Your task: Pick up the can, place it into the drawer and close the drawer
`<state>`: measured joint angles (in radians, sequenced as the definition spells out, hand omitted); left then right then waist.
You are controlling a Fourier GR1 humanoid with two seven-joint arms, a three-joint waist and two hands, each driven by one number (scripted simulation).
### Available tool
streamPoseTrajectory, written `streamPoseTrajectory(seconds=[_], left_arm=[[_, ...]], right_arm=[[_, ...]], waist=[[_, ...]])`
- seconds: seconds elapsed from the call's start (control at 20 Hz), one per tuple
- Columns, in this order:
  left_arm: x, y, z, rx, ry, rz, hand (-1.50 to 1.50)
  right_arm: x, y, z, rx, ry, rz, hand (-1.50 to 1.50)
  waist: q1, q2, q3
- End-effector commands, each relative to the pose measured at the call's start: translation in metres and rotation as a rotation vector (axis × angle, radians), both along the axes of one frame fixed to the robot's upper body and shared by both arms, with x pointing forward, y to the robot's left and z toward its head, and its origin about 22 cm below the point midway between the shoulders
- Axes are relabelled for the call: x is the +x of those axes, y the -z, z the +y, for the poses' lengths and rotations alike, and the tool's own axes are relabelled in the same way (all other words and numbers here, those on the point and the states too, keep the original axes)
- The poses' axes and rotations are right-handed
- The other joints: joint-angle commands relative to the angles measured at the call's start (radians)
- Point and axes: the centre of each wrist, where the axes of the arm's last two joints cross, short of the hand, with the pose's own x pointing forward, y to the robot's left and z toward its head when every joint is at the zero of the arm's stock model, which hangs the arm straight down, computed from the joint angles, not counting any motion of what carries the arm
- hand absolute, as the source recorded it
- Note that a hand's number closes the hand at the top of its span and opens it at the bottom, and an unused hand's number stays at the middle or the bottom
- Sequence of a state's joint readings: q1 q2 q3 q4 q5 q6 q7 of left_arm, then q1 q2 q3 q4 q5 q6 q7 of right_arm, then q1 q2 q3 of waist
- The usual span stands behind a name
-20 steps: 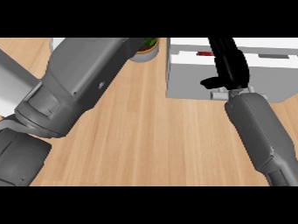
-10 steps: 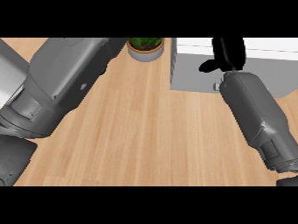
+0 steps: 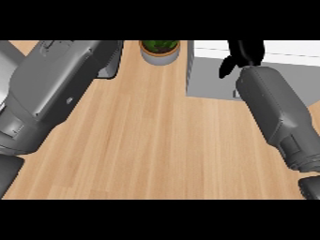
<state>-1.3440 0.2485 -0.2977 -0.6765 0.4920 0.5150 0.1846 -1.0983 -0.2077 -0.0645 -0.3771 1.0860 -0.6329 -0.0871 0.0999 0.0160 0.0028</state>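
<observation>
In the head view, the right hand [image 3: 245, 52] hangs over the white-and-grey drawer [image 3: 207, 80] at the wooden desk's [image 3: 155, 140] far right. I cannot tell whether it holds the can, which does not show, and a potted plant [image 3: 160, 49] stands just left of the drawer.

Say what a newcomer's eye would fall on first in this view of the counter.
Two bulky arms dominate: the left grey forearm slants across the left side, the right grey forearm fills the lower right. Its black right hand shows at the top over the white and grey drawer unit. A green potted plant stands top centre on the wooden counter.
</observation>
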Motion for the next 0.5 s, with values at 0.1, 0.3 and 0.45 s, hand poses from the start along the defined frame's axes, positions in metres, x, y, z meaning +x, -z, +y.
streamPoseTrajectory(seconds=[0.1,0.3,0.45], left_arm=[[-0.006,-0.014,0.016,-0.004,0.003,-0.026,-1.50],[-0.006,0.001,0.030,-0.003,0.016,0.009,-1.50],[-0.018,0.003,0.028,0.004,0.045,0.010,-1.50]], right_arm=[[0.011,-0.035,0.028,0.120,-0.040,-0.093,-1.50],[0.013,-0.052,0.043,0.236,-0.098,-0.114,-1.50],[0.014,-0.043,0.009,0.219,-0.096,-0.099,-1.50]], waist=[[0.024,0.002,-0.001],[0.025,0.002,-0.001],[0.031,-0.004,-0.001]])
